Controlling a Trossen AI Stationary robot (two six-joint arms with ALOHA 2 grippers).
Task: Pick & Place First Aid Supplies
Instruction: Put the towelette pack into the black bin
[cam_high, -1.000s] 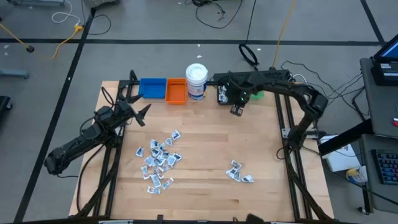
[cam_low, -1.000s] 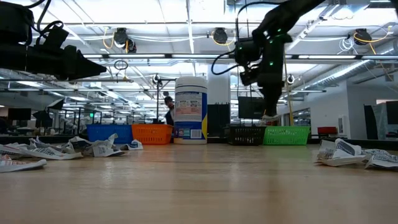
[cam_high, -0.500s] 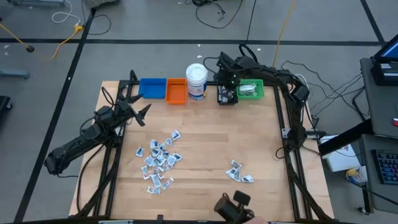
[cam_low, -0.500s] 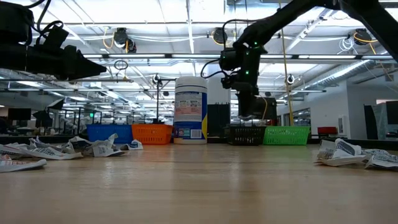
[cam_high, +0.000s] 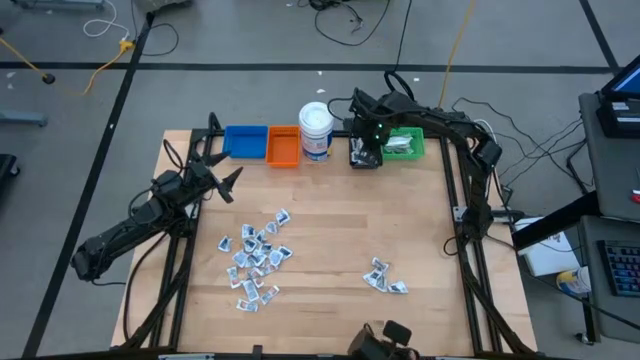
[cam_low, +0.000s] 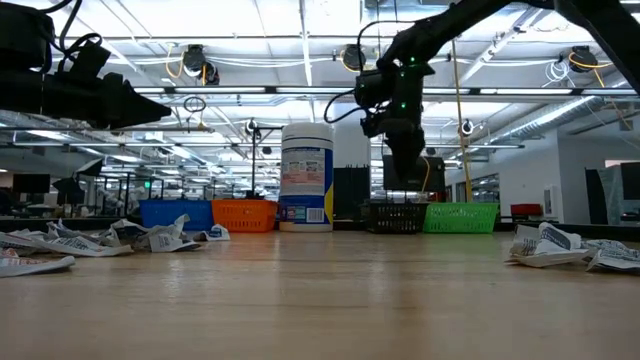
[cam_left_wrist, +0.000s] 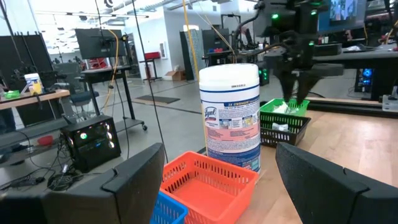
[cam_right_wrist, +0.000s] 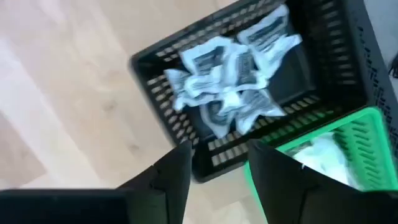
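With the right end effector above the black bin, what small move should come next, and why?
Probably lift the right end effector clear of the black bin and swing toward the small pile of packets near the table's right front. Its fingers are apart with nothing between them, several packets already lie in the bin, and loose ones remain on the table. The left end effector waits open.

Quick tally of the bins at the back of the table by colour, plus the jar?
Blue bin: 1
Orange bin: 1
Black bin: 1
Green bin: 1
White jar: 1
Total: 5
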